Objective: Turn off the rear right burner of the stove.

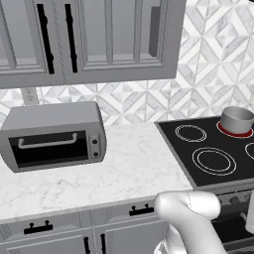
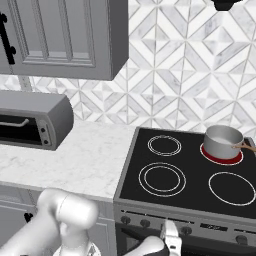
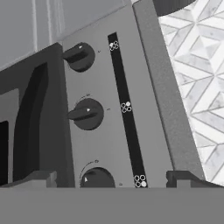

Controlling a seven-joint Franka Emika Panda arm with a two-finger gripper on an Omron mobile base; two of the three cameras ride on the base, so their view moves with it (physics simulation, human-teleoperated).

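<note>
Three knobs (image 3: 87, 113) face the wide-open, empty tool (image 3: 111, 179); one pot (image 2: 223, 141) covers the rear right burner (image 2: 221, 154).

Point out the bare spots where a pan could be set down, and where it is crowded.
Free: the white marble counter between the grey boxy toaster oven and the glossy black glass cooktop; also its three white-ringed burners. Crowded: the red-glowing rear right burner, under a small grey metal pot.

The stove (image 2: 190, 187) top is glossy black glass, its front panel (image 3: 100, 113) matt grey metal with dark knobs (image 3: 86, 114). The pot (image 2: 222, 141) looks like brushed metal. The surface (image 1: 99, 173) is smooth white marble; tiles (image 2: 190, 75) match.
</note>
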